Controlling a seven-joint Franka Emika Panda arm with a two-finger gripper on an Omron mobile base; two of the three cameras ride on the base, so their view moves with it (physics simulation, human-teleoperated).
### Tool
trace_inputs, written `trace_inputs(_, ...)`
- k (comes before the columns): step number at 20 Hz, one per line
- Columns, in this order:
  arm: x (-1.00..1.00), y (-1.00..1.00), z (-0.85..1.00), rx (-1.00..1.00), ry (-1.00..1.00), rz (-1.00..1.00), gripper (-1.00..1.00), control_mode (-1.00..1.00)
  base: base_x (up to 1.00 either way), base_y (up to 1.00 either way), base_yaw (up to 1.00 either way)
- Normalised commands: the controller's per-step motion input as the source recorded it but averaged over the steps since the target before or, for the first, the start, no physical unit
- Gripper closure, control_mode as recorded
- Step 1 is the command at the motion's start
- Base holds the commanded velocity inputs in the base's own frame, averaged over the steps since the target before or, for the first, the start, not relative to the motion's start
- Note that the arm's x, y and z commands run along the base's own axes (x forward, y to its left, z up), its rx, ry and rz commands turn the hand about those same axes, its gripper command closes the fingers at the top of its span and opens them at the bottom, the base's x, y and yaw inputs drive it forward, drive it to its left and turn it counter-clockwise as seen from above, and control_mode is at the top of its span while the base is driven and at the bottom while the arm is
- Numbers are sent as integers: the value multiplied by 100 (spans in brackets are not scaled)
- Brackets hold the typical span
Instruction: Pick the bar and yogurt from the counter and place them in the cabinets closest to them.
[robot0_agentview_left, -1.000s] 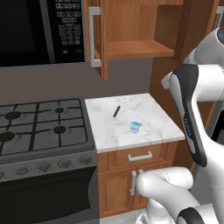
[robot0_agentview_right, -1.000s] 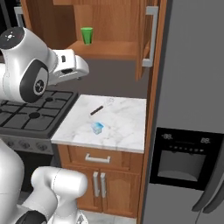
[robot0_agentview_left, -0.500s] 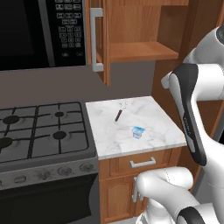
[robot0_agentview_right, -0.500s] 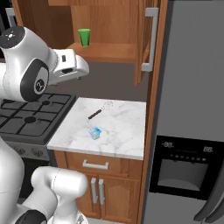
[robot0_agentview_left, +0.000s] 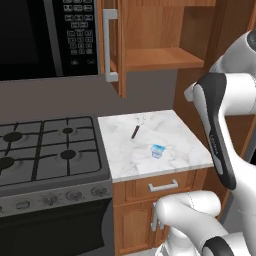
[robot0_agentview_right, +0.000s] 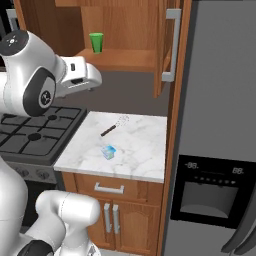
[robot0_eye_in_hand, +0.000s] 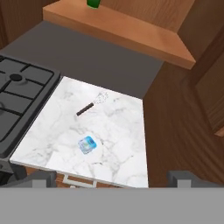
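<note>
End effector (robot0_eye_in_hand: 109, 177) in front of counter (robot0_eye_in_hand: 124, 131), yogurt (robot0_eye_in_hand: 87, 144)

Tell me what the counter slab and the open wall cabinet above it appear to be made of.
The counter looks like polished white marble, going by its faint grey veins. The cabinet looks like warm-brown wood with a matte, faintly grained finish. Both are rendered, so this rests on texture alone.

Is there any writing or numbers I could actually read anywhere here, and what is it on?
Microwave keypad: rows of small white marks on the buttons, too blurred to read.
Fridge dispenser panel: pale digit-like marks, roughly "88" at each end, too blurred to be sure.
Yogurt: blue and white lid, no legible print.
Green cup on the cabinet shelf: no text.
Nothing else carries legible writing.
</note>
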Motion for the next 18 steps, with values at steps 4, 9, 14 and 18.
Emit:
trace_inputs(4,0,0,-19,0,0,0,-100,-100,0,0,0)
trace_inputs(9,2,1,-20,0,0,0,-100,-100,0,0,0)
trace_inputs(14,1,0,-22,0,0,0,-100,-100,0,0,0)
trace_inputs(18,0,0,-23,0,1,1,-100,-100,0,0,0)
